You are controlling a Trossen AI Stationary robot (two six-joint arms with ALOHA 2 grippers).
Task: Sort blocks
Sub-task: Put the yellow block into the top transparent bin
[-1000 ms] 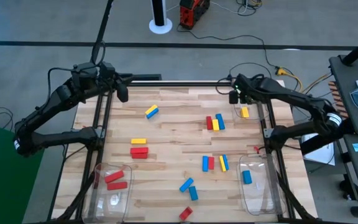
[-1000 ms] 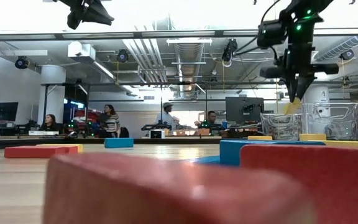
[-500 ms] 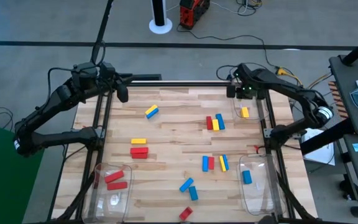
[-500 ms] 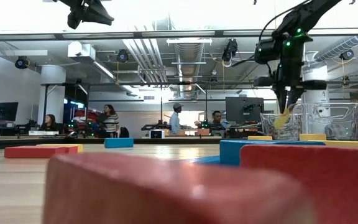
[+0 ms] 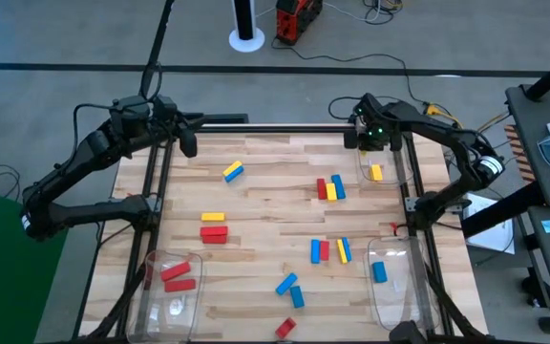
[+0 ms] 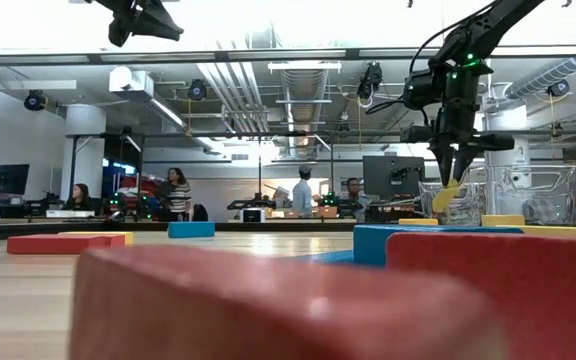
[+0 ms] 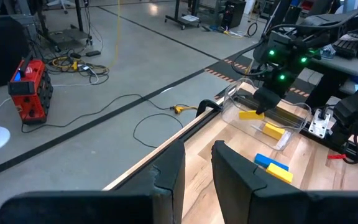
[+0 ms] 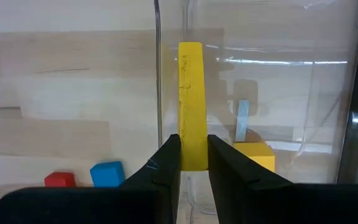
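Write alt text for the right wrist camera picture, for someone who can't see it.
The right gripper is shut on a yellow block, held at a slant at the rim of a clear plastic bin on the wooden table. Another yellow block already lies inside the bin, and a red block and a blue block sit outside it.

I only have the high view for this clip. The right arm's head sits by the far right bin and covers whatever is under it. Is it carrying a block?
Observer: Yes. In the right wrist view, the right gripper has its jaws shut on a yellow block, gripped at one end.
Operator: How high is it relative to the bin?
Observer: In the low view, the block's lower end hangs below the clear bin's rim.
Operator: And the left arm?
Observer: The left wrist view shows the left gripper with its jaws apart and nothing between them, at the table's far left corner.
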